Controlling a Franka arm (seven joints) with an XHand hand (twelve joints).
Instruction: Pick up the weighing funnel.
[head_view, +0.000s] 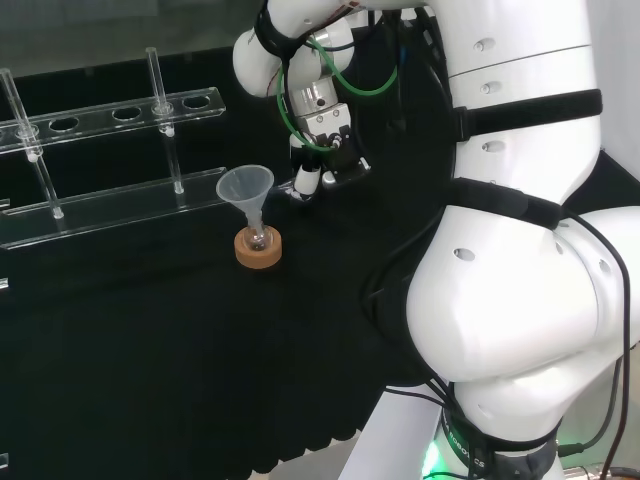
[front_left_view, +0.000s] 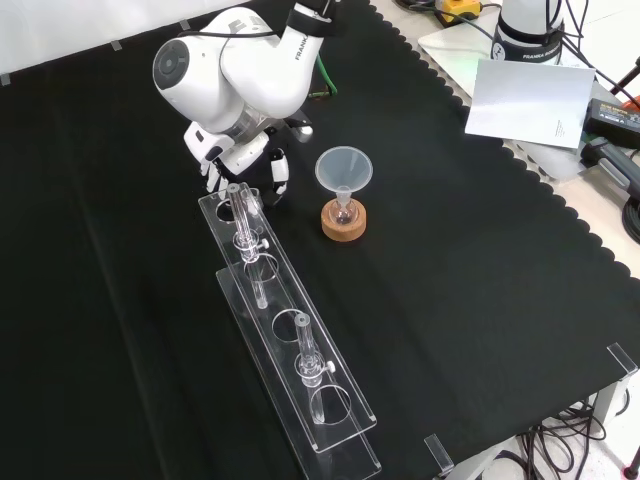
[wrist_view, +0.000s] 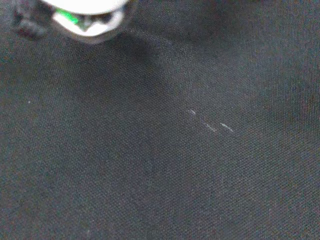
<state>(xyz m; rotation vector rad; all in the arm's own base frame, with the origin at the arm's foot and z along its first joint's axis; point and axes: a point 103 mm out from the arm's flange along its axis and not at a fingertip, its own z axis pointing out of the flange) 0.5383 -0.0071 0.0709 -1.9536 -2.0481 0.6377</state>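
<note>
A black and white robot hand (head_view: 310, 172) sits low over the black cloth (head_view: 150, 350) in the upper middle of the head view, hanging from the white robot arm (head_view: 520, 200) whose bulky links take up the right side of that frame. Just to the left of the hand stands a clear cone-shaped funnel (head_view: 245, 185), mouth up, its stem down in a small clear flask (head_view: 258, 238) that rests on a round cork ring (head_view: 258, 252). They are close together, but I cannot tell whether they touch. A long clear plastic rack (head_view: 110, 205) with round holes and thin upright rods (head_view: 158, 90) crosses the upper left of the head view. In the front view the hand (front_left_view: 277, 180) shows in the upper left, tucked under the arm's rounded link (front_left_view: 230, 65) and right at the top end of the rack (front_left_view: 278, 295), which runs diagonally down toward the lower middle. The funnel (front_left_view: 344, 170) and its cork ring (front_left_view: 343, 222) stand just right of the hand, and a white sheet of paper (front_left_view: 530, 100) lies beyond the cloth's edge in the upper right corner. The wrist view has a blurred white part of the hand (wrist_view: 85, 15) over bare cloth (wrist_view: 150, 175) with a few thin bright streaks (wrist_view: 210, 126) — too faint to say what they are. The hand is partly open and holds nothing.
</note>
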